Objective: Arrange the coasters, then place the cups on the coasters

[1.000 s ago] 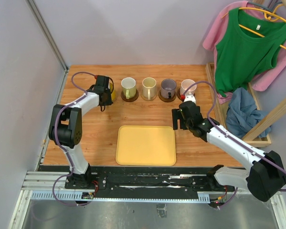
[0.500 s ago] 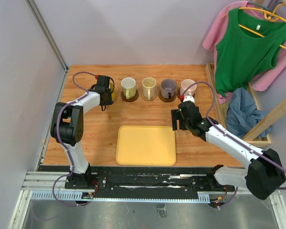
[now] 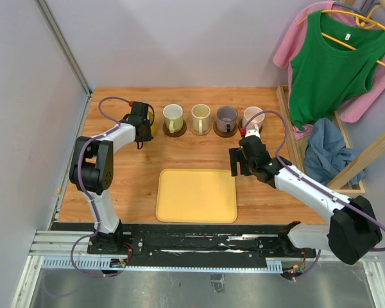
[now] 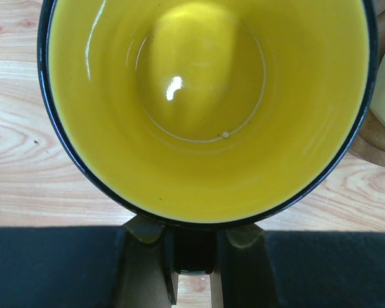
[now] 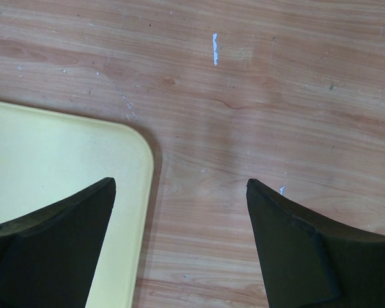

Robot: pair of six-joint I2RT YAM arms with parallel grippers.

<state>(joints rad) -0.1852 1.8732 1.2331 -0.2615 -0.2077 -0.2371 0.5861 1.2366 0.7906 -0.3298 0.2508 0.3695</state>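
Note:
A yellow cup (image 4: 205,102) fills the left wrist view. My left gripper (image 4: 194,253) is shut on its dark handle. From above, that cup (image 3: 152,120) stands at the left end of the back row, mostly hidden by the left gripper (image 3: 142,125); whether a coaster lies under it I cannot tell. To its right stand a cream-green cup (image 3: 172,117), a cream-white cup (image 3: 201,117), a grey-purple cup (image 3: 226,117) and a pale pink cup (image 3: 252,116), each on a brown coaster (image 3: 174,132). My right gripper (image 3: 236,162) is open and empty.
A yellow tray (image 3: 196,196) lies at the front centre; its far right corner (image 5: 64,160) sits under my right gripper (image 5: 179,192). A wooden rack (image 3: 346,173) with hanging shirts and a blue cloth (image 3: 324,151) stands off the table's right edge.
The right arm has crept slightly toward the back left. The left gripper keeps its hold on the yellow cup in the same spot.

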